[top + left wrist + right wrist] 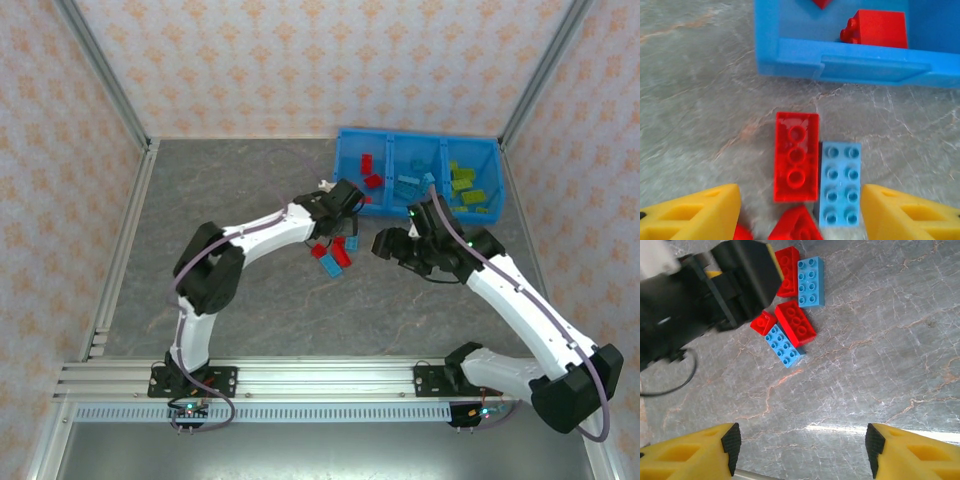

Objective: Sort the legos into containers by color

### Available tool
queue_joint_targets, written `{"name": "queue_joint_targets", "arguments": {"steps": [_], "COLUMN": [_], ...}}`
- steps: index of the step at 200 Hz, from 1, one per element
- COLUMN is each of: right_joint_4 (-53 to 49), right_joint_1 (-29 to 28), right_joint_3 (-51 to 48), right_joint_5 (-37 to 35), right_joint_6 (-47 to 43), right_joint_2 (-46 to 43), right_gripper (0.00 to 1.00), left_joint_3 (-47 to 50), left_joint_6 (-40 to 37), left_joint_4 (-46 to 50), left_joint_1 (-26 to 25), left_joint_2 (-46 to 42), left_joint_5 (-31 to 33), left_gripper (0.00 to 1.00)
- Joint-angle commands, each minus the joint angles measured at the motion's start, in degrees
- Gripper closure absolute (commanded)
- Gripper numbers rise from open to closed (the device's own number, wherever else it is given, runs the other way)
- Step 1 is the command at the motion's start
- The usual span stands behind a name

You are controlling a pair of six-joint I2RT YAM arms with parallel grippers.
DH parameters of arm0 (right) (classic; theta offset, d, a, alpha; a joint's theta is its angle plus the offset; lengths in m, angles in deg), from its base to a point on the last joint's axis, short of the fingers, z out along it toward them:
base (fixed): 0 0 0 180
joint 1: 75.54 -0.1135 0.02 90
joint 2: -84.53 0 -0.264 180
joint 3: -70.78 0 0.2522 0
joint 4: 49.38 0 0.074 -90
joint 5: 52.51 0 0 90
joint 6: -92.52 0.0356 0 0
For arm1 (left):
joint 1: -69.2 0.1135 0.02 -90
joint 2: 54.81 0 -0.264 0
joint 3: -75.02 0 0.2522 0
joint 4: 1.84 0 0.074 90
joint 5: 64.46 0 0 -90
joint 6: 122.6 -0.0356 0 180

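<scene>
A cluster of loose legos (334, 252) lies on the table just in front of the blue bin (346, 140). My left gripper (800, 216) hovers open over it, fingers either side of an upside-down red brick (796, 162) and a light blue brick (841, 184) lying side by side. Another red brick's corner (796, 226) pokes in below. The bin's left compartment holds red bricks (877, 28), the middle light blue (408, 187), the right lime green (468, 188). My right gripper (800, 450) is open over bare table, with the cluster (795, 323) farther ahead.
The bin's near wall (840, 65) stands just beyond the bricks under the left gripper. The left arm's black wrist (735, 280) overhangs the cluster in the right wrist view. Both arms (440, 245) meet close together before the bin. Open grey tabletop (250, 300) lies nearer and to the left.
</scene>
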Motion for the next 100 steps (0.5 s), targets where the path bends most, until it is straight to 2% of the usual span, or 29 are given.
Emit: {"name": "queue_joint_targets", "arguments": {"steps": [1,21,51,100], "right_joint_4": [-2.2,-1.6,-1.0,-1.2], "right_joint_1": [-0.3,-0.2,-0.2,-0.2], "right_joint_3": [-0.4,-1.6,-3.4,-3.3], "right_joint_5": [-1.6,-1.6,-2.4,-2.3], "right_joint_6": [2.2,3.0,3.8,4.2], "right_joint_2": [-1.5,-2.5,-4.3,-4.3], "right_gripper": [0.31,0.31,0.31,0.31], "left_joint_3": [-6.0,-9.1,-11.3,-11.0], "left_joint_6": [-1.4,-1.8,-3.6,-4.3], "left_joint_4": [6.3,7.5,6.0,7.2], "left_joint_1": [1.0,2.0,3.1,3.8], "left_joint_2": [4.1,7.5,10.7,12.7], "left_joint_5": [0.4,2.1,-3.1,-4.2], "left_gripper": [0.38,0.42,0.47,0.49]}}
